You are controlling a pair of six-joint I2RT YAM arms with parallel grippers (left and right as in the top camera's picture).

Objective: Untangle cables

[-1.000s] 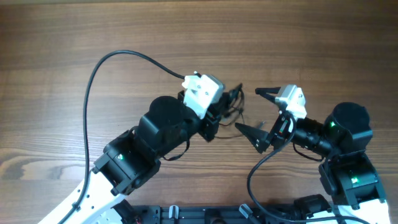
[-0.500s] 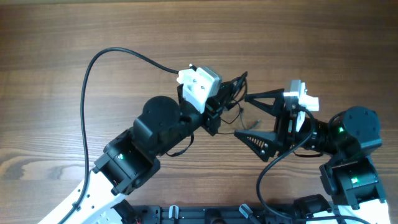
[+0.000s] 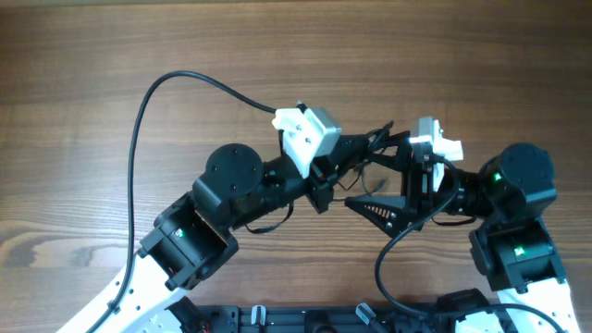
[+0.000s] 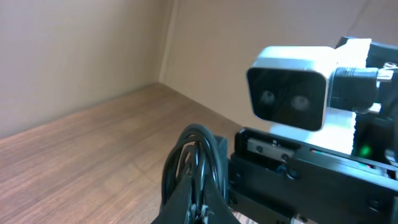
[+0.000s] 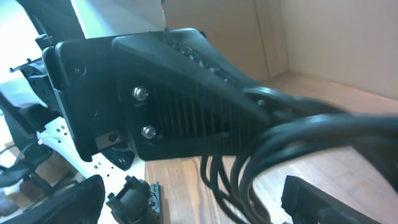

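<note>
Left gripper (image 3: 350,157): jaws together, clamped on the cables (image 4: 198,155), above the wooden table (image 3: 277,46).
Left wrist view: thin black loops bunch at its fingertips.
Right gripper (image 3: 377,176): fingers wide apart, flanking the bundle.
Right wrist view: blurred strands cross beside the left gripper's ribbed finger (image 5: 186,106).

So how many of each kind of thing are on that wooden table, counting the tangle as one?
Black robot arms: 2
White box-shaped camera units: 2
Tangled bundle of thin black cables, strands too knotted to count: 1
Total: 5
</note>
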